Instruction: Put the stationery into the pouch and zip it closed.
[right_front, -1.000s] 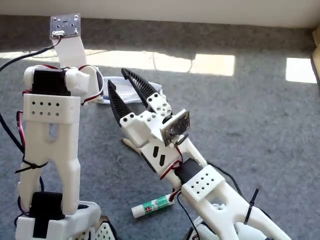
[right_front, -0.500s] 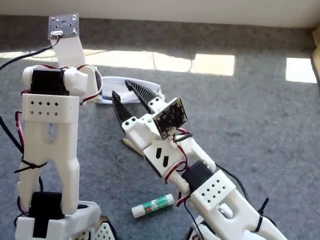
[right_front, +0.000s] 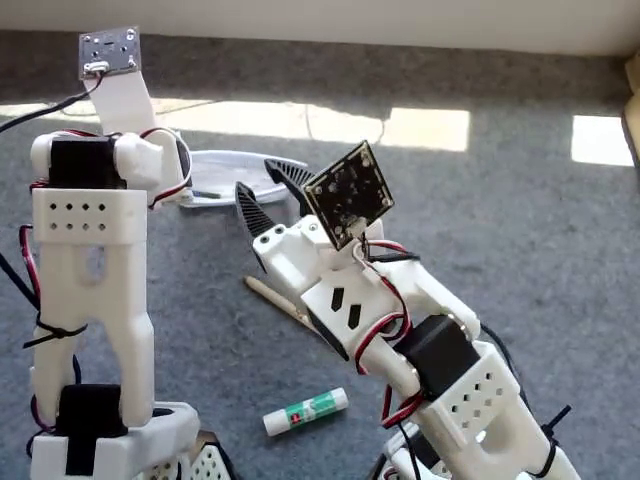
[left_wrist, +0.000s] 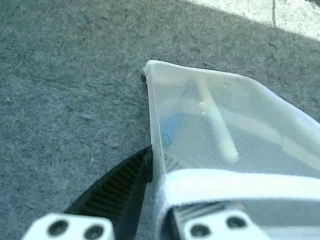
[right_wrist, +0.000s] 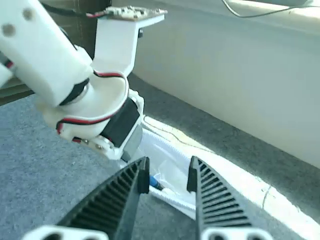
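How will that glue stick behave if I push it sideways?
Lying on its side and round, the glue stick will likely roll, though the carpet should slow it. Its smooth body may slip when gripped.

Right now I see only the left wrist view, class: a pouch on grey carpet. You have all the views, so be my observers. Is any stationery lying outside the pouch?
Observer: Yes. A glue stick lies on the carpet, well away from the pouch.
Operator: Anything else out there?
Observer: A pale wooden stick lies partly under the right arm.
Operator: And where is the right end effector?
Observer: The right end effector hangs open, right beside the pouch.
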